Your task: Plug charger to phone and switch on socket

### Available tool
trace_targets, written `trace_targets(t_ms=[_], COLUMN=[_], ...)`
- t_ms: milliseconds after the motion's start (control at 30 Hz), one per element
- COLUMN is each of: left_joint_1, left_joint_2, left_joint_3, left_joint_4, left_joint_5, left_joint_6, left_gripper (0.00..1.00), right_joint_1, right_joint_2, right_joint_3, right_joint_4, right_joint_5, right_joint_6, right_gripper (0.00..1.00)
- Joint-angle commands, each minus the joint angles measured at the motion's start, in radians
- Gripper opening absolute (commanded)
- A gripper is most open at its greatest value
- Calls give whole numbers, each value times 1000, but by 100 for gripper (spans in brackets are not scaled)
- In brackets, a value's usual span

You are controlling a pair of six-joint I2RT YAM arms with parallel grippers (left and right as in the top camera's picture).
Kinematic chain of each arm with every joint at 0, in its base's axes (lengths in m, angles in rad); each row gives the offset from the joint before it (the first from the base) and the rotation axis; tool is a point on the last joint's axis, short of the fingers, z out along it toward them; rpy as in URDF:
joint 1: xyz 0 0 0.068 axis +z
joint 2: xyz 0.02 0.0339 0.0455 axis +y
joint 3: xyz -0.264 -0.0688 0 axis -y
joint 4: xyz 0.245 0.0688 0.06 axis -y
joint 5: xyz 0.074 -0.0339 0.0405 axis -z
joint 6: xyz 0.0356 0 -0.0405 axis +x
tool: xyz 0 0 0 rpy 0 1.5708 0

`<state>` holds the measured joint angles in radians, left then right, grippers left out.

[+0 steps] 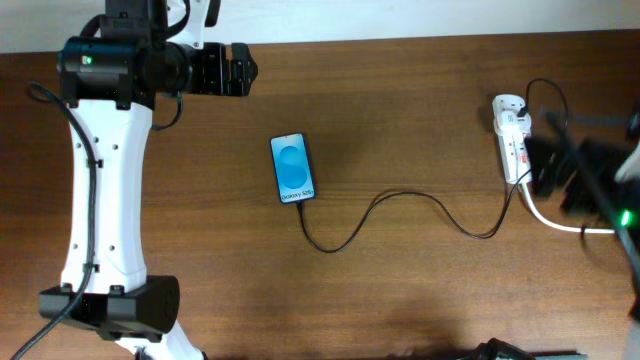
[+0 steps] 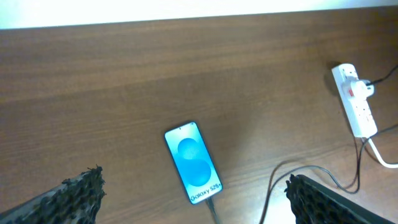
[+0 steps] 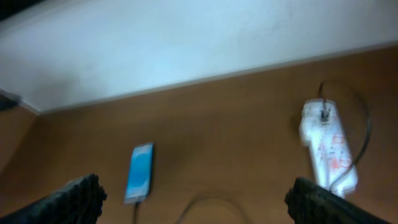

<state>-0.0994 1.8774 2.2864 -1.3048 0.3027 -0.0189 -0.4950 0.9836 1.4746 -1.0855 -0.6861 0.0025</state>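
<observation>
The phone (image 1: 293, 168) lies flat mid-table with its blue screen lit. It also shows in the left wrist view (image 2: 193, 162) and the right wrist view (image 3: 140, 171). The thin black charger cable (image 1: 400, 196) meets the phone's bottom edge (image 2: 212, 210) and curves right to the white socket strip (image 1: 512, 140). The strip shows in both wrist views (image 2: 356, 99) (image 3: 326, 146). My left gripper (image 1: 238, 68) is open and empty, high over the table's far edge, left of the phone. My right gripper (image 1: 556, 166) is open and empty, blurred, just right of the strip.
The strip's thick white cord (image 1: 550, 220) runs off to the right under the right arm. The left arm's white body (image 1: 105, 180) spans the table's left side. A pale wall borders the table's far edge (image 3: 186, 43).
</observation>
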Motion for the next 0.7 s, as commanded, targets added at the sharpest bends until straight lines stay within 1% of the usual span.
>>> trace_targets(t_ms=[0,100,233,267,333,367,467,567,633,667], left_joint_1=[2,2,2,2,2,2,2,2,2,2], left_joint_2=[-14,-14,-14,-14,-14,-14,-14,-14,-14,-14], left_joint_3=[3,3,3,3,3,3,3,3,3,3], left_joint_4=[0,0,0,0,0,1,0,0,0,0], left_joint_5=[-4,-4,-4,-4,-4,-4,-4,-4,-4,-4], left_joint_6=[5,5,5,5,5,5,5,5,5,5], left_gripper=[99,99,99,99,99,99,99,99,99,99], right_joint_1=[11,11,14,26,92,137,266,402,447,459], right_joint_2=[-56,-76,-74,-80,-116,-145,-265,-436,-525,-561], right_joint_3=[-3,-3,-4,-6,-35,-68,-229,-523,-721,-793], right_joint_4=[-96,-179,-183,-183,-170,-134,68,381,579,647], right_joint_5=[2,24,24,25,32,56,206,379,423,435], right_joint_6=[-21,-22,-26,-47,-173,-209,-212,-212,-211,-212], right_gripper=[98,98,98,98,99,99,98,98,98,98])
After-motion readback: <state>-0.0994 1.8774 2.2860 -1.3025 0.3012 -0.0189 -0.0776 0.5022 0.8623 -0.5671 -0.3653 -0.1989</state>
